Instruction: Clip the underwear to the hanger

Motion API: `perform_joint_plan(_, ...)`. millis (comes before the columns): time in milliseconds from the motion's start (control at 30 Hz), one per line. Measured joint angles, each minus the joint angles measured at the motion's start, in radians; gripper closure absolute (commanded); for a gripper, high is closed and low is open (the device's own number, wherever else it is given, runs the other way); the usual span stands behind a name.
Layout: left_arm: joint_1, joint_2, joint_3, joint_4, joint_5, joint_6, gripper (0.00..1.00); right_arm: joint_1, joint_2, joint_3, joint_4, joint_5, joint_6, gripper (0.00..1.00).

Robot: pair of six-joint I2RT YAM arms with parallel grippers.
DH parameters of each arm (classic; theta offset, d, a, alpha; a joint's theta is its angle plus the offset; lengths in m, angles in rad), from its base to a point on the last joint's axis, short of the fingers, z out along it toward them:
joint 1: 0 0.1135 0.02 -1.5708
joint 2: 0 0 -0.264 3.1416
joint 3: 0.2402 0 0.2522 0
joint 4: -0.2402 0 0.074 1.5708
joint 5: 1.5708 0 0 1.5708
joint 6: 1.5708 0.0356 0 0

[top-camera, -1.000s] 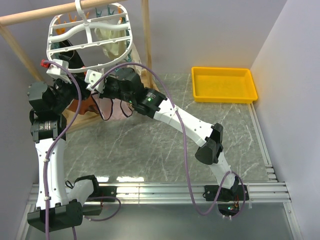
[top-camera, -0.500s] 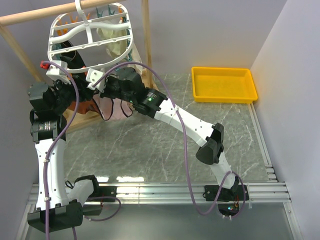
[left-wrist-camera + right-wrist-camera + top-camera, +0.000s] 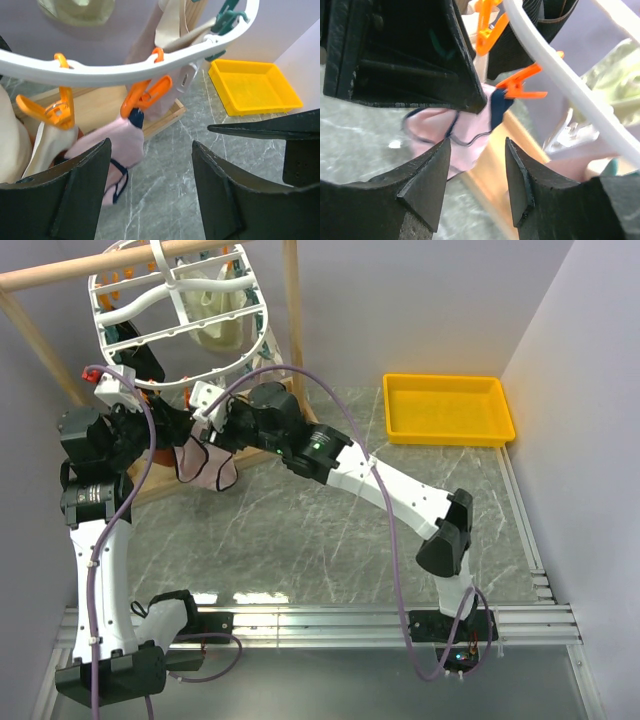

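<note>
The underwear (image 3: 120,145), pale pink with navy trim, hangs by its waistband from an orange clothespin (image 3: 145,97) on the white hanger (image 3: 100,72). My left gripper (image 3: 150,195) is open just left of it, with nothing between the fingers. In the right wrist view the same underwear (image 3: 465,130) dangles from the orange clothespin (image 3: 520,85) under the hanger rim (image 3: 555,70). My right gripper (image 3: 477,185) is open and empty, close to the cloth. From above, the underwear (image 3: 208,468) hangs between both wrists under the hanger (image 3: 180,310).
The hanger hangs from a wooden rod (image 3: 60,275) with a wooden post (image 3: 293,320) beside it. A cream garment (image 3: 215,325) and a black garment (image 3: 140,360) hang on the hanger too. A yellow tray (image 3: 447,408) sits at the back right of the marble table.
Both grippers have opened. The right arm has moved only slightly. The hanger has swung up and back, and the underwear now hangs lower from the orange clothespin.
</note>
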State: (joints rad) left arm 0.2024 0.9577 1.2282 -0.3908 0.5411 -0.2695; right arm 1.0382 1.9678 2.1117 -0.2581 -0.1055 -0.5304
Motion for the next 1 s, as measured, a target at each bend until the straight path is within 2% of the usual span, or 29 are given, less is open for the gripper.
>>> perform_joint_plan(267, 0.0, -0.099, -0.081, -0.068, 0.0, 0.047, 0.23, -0.003, -0.191, -0.303, 0.033, -0.024, 0.182, 0.45)
perform_joint_plan(467, 0.0, -0.185, -0.211, -0.101, 0.002, 0.085, 0.18, -0.073, -0.291, -0.483, 0.069, -0.088, 0.424, 0.56)
perform_joint_plan(633, -0.006, -0.202, -0.282, -0.1, 0.004, 0.084, 0.17, -0.191, -0.273, -0.53, 0.111, -0.155, 0.614, 0.61)
perform_joint_plan(767, -0.035, -0.235, -0.34, -0.087, 0.003, 0.072, 0.21, -0.248, -0.257, -0.531, 0.145, -0.18, 0.719, 0.61)
perform_joint_plan(900, -0.105, -0.306, -0.429, -0.049, -0.017, 0.044, 0.21, -0.248, -0.257, -0.531, 0.185, -0.208, 0.779, 0.61)
perform_joint_plan(1000, -0.195, -0.347, -0.487, -0.019, -0.095, 0.019, 0.23, -0.246, -0.253, -0.531, 0.201, -0.22, 0.811, 0.61)
